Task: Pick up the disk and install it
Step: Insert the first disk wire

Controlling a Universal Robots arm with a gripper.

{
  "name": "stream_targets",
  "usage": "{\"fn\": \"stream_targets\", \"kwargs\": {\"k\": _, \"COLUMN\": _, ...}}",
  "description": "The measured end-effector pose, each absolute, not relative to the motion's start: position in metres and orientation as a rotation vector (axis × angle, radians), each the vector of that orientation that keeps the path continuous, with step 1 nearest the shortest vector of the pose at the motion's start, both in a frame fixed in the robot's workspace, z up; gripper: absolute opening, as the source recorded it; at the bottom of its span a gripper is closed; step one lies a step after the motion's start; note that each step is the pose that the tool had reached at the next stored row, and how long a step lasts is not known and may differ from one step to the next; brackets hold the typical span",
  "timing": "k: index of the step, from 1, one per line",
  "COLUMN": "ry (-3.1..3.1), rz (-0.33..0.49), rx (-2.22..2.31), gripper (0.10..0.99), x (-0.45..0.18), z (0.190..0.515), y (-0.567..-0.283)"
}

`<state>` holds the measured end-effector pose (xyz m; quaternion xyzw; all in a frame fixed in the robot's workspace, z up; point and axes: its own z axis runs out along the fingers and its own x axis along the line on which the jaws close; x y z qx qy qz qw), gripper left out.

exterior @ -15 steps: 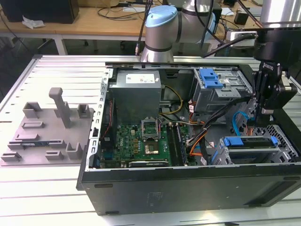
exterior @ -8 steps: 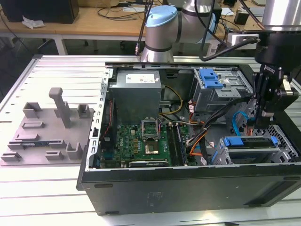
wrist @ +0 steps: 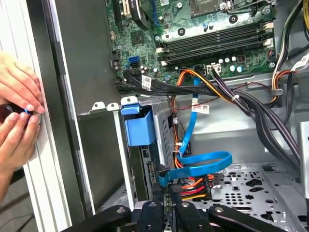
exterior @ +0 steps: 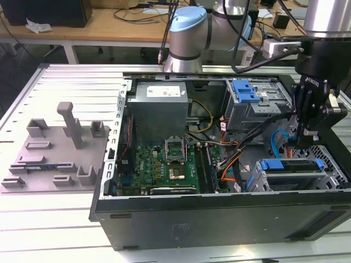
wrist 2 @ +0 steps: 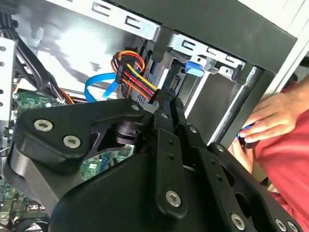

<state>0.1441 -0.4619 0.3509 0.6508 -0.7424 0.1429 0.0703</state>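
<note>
One disk [exterior: 289,165] sits in the drive cage [exterior: 333,164] just below the claw [exterior: 305,139], its long axis lying crosswise under the tips. The claw is drawn narrow and appears to grip a power cable.

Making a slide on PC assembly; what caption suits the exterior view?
Robot gripper inside an open desktop computer case, near the drive cage holding the blue-framed disk.

In the exterior view I see an open computer case [exterior: 219,219]: motherboard [exterior: 164,161] central, power supply [exterior: 159,109] at its 12 o'clock, grey fixture plate [exterior: 55,153] at its 9 o'clock, outside the case.
</note>
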Motion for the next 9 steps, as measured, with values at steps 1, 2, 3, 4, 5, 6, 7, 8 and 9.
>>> {"fn": "stream_targets", "kwargs": {"k": 1, "ry": -2.233, "rz": 0.429, "rx": 1.959, "gripper": 0.169, "x": 0.1441, "z": 0.3509, "y": -0.4624}}
{"fn": "stream_targets", "kwargs": {"k": 2, "ry": -2.234, "rz": 0.428, "rx": 1.96, "gripper": 0.169, "x": 0.1441, "z": 0.3509, "y": -0.4626}}
{"fn": "stream_targets", "kwargs": {"k": 3, "ry": -2.234, "rz": 0.428, "rx": 1.959, "gripper": 0.169, "x": 0.144, "z": 0.3509, "y": -0.4626}}
{"fn": "stream_targets", "kwargs": {"k": 4, "ry": -2.234, "rz": 0.428, "rx": 1.959, "gripper": 0.169, "x": 0.144, "z": 0.3509, "y": -0.4626}}
{"fn": "stream_targets", "kwargs": {"k": 5, "ry": -2.234, "rz": 0.428, "rx": 1.96, "gripper": 0.169, "x": 0.144, "z": 0.3509, "y": -0.4627}}
{"fn": "stream_targets", "kwargs": {"k": 6, "ry": -2.234, "rz": 0.428, "rx": 1.96, "gripper": 0.169, "x": 0.1441, "z": 0.3509, "y": -0.4627}}
{"fn": "stream_targets", "kwargs": {"k": 7, "ry": -2.234, "rz": 0.428, "rx": 1.959, "gripper": 0.169, "x": 0.144, "z": 0.351, "y": -0.4633}}
{"fn": "stream_targets", "kwargs": {"k": 8, "ry": -2.235, "rz": 0.428, "rx": 1.958, "gripper": 0.169, "x": 0.144, "z": 0.3509, "y": -0.464}}
{"fn": "stream_targets", "kwargs": {"k": 9, "ry": -2.238, "rz": 0.427, "rx": 1.954, "gripper": 0.169, "x": 0.1442, "z": 0.3509, "y": -0.465}}
